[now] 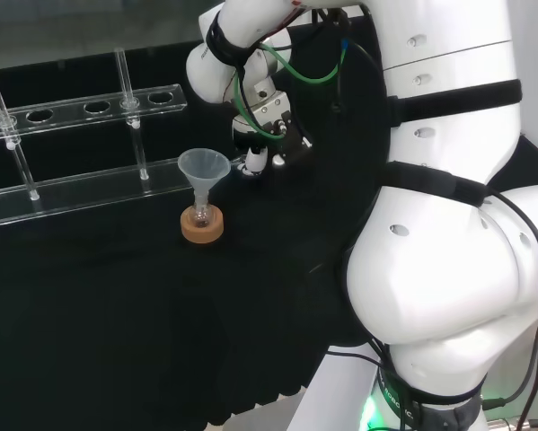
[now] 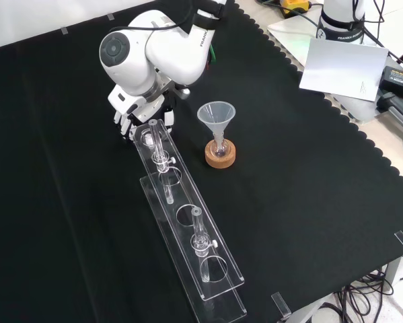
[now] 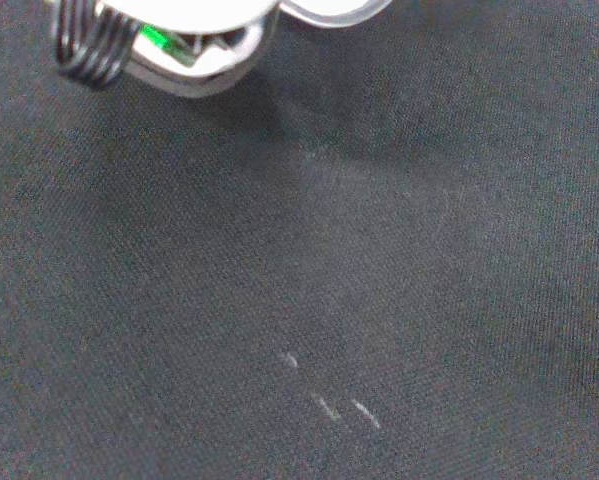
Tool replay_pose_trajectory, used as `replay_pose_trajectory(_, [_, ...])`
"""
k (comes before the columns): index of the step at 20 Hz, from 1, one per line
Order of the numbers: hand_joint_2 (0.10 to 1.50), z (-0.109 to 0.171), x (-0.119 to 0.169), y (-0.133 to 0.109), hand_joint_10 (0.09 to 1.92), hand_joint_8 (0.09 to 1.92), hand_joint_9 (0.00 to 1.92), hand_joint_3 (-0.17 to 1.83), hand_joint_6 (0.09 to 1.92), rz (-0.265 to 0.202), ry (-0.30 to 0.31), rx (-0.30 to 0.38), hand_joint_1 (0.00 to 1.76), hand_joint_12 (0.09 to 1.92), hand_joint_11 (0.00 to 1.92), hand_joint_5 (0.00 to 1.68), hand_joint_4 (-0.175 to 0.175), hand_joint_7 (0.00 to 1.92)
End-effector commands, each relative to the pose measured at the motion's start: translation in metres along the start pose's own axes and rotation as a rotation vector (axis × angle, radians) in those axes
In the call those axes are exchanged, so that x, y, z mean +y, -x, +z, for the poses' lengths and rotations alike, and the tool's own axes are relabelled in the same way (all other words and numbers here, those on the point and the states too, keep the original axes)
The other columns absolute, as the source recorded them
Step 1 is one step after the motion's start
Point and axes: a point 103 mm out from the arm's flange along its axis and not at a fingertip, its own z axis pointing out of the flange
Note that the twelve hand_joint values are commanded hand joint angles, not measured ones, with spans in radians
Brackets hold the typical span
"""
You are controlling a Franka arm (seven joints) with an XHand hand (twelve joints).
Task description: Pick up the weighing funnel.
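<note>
Hand (image 2: 135, 108) down near the cloth (image 2: 309, 175), just beside the rack (image 2: 188, 225) end

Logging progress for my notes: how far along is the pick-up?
Done: the hand is down at the cloth beside the end of the clear rack, left of the funnel in the front view. In hand: probably the grasp; I cannot tell whether it holds anything. Left: the lift.

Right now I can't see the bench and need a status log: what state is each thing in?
funnel: upright, mouth up, stem in the flask.
flask: upright on the cork ring; contents unclear.
rack: standing, two glass tubes in it, other holes empty.
hand: low over the cloth, at the rack's far end in the front view; grip cannot be told.
</note>
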Motion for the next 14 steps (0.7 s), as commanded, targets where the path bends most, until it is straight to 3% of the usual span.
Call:
replay_pose_trajectory(1, [0.63, 0.0024, 0.0015, 0.0005, 0.46, 0.68, 0.86, 0.58, 0.71, -0.003, -0.001, 0.011, 0.99, 1.19, 0.64, 0.84, 0.051, 0.63])
replay_pose_trajectory(11, [0.62, 0.0050, 0.0062, -0.0011, 0.46, 0.67, 0.86, 0.59, 0.72, 0.012, -0.015, 0.018, 0.98, 1.19, 0.63, 0.84, 0.047, 0.61])
replay_pose_trajectory(12, [0.62, 0.0055, 0.0060, -0.0026, 0.46, 0.68, 0.86, 0.59, 0.72, 0.019, -0.015, 0.005, 0.98, 1.19, 0.63, 0.90, 0.064, 0.62])
replay_pose_trajectory(14, [0.73, 0.0050, 0.0059, -0.0037, 0.46, 0.69, 0.88, 0.49, 0.69, 0.027, -0.007, -0.008, 1.06, 1.18, 0.66, 1.11, 0.139, 0.64])
